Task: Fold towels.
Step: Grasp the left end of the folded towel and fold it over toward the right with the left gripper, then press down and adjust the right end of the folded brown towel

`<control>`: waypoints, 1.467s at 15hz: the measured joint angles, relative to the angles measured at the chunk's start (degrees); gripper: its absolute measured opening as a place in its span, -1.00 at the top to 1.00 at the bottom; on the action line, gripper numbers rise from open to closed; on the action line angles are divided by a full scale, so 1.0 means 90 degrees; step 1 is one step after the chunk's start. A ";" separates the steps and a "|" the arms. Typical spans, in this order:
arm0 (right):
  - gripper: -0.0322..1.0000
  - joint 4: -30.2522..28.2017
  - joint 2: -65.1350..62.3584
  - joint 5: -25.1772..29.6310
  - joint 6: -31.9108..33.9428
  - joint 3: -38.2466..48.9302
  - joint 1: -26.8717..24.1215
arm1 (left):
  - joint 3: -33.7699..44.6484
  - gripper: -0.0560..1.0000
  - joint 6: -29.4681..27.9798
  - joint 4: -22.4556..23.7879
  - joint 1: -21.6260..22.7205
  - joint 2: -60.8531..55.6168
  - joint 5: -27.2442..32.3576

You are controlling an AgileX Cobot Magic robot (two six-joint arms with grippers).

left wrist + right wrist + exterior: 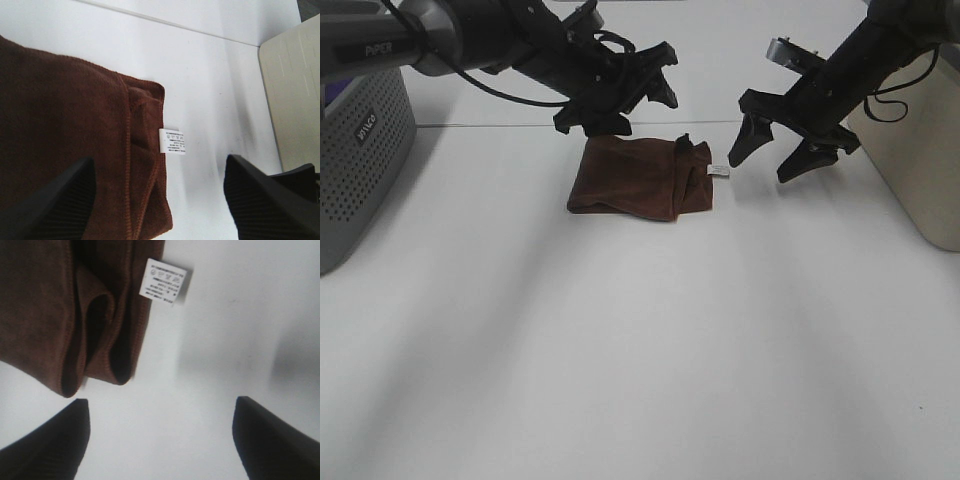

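Observation:
The towel (638,178) is a dark reddish-brown cloth lying folded on the white table, its small white label (718,170) sticking out at the right edge. My left gripper (642,112) hovers open just over the towel's far edge with nothing between its fingers. In the left wrist view, the left gripper (160,200) is spread above the towel (65,115) and the label (172,141). My right gripper (765,163) is open, just right of the label. In the right wrist view, the right gripper (160,440) is empty, and the towel's layered folds (60,305) and label (162,282) lie beyond it.
A grey perforated basket (360,150) stands at the table's left edge. A beige box (920,160) stands at the right, close behind the right arm, and shows in the left wrist view as the beige box (295,90). White tabletop (640,350) stretches in front of the towel.

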 joint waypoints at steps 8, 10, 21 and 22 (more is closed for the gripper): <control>-0.53 0.3571 0.0013 0.0191 -0.2114 0.0000 0.0395 | -0.0032 -0.38 0.0331 0.1197 0.0885 -0.0497 0.1407; -0.53 0.3731 0.0185 -0.0286 -0.2228 0.0000 0.0688 | -0.0032 -0.38 0.0331 0.1420 0.0885 -0.0497 0.1598; -0.53 0.3762 0.1350 -0.0802 -0.1865 -0.0344 0.0407 | -0.0032 -0.38 0.0337 0.1611 0.0885 -0.0509 0.2114; -0.53 0.3565 0.1356 -0.0828 -0.1687 -0.0357 0.0306 | -0.0032 -0.38 0.0337 0.1611 0.0885 -0.0509 0.2145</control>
